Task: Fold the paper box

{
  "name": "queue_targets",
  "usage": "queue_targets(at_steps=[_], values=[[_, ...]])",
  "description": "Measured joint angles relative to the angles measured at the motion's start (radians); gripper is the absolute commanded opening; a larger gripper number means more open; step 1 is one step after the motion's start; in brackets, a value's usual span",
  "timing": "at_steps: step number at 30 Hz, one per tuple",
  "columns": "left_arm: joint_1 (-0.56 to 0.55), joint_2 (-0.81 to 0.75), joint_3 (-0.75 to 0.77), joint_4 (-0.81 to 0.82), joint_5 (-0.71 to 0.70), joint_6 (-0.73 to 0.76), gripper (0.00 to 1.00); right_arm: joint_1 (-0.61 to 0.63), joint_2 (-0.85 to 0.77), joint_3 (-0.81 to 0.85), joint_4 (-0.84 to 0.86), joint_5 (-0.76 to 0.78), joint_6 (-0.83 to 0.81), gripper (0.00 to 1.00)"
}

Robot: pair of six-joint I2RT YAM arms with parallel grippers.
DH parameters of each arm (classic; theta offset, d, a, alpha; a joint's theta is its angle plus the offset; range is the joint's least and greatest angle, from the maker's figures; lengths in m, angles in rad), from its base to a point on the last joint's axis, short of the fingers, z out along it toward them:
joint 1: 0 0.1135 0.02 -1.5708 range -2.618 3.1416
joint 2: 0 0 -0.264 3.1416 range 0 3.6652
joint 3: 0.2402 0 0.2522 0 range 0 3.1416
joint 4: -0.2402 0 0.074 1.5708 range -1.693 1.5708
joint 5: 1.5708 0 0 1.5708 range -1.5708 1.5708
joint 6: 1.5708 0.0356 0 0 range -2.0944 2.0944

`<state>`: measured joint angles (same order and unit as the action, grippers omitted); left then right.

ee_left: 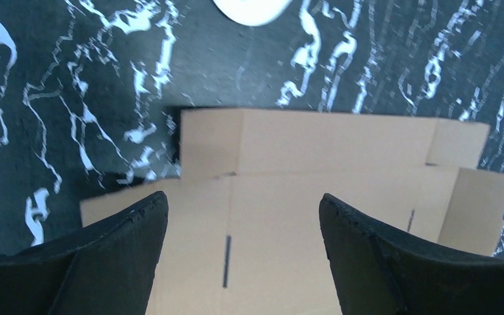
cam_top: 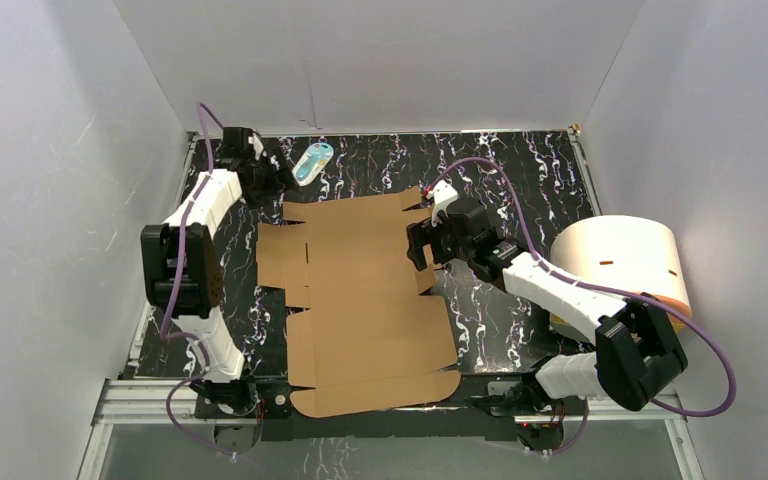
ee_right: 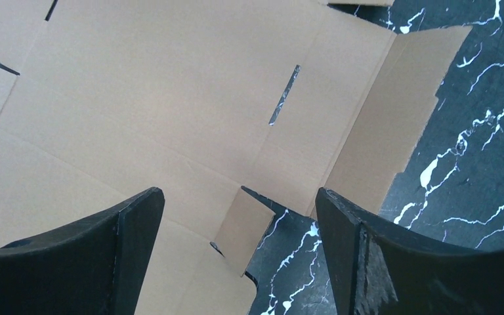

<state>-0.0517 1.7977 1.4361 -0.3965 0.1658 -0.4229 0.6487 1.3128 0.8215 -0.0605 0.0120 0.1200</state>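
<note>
Paper box (cam_top: pixel 360 300) — unfolded, flat on the counter (cam_top: pixel 520 170), between the arms. Left gripper (ee_left: pixel 243 210) released above its far-left corner; right gripper (ee_right: pixel 239 203) released over its right edge — neither grasps anything.

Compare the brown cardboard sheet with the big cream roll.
The cardboard sheet is brown; the roll is cream with an orange end. The sheet lies flat and thin on the table; the roll is a bulky cylinder at the right side. The sheet has cut slits and flaps; the roll's side is smooth.
</note>
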Motion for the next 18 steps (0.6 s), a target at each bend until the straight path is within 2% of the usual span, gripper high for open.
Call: queue_targets(at_steps=[5,10,14,18], values=[[0.084,0.175,0.105,-0.024,0.078,0.021,0.77,0.000,0.000,-0.001,0.031,-0.008,-0.011,0.98],[0.130,0.306,0.159,-0.038,0.144,0.034,0.68,0.000,0.000,-0.002,0.046,-0.031,-0.018,0.99],[0.135,0.342,0.174,-0.048,0.202,0.047,0.61,0.000,0.002,-0.006,0.064,-0.041,-0.020,0.99],[0.132,0.342,0.191,-0.048,0.264,0.060,0.48,0.000,0.018,-0.006,0.071,-0.042,-0.021,0.99]])
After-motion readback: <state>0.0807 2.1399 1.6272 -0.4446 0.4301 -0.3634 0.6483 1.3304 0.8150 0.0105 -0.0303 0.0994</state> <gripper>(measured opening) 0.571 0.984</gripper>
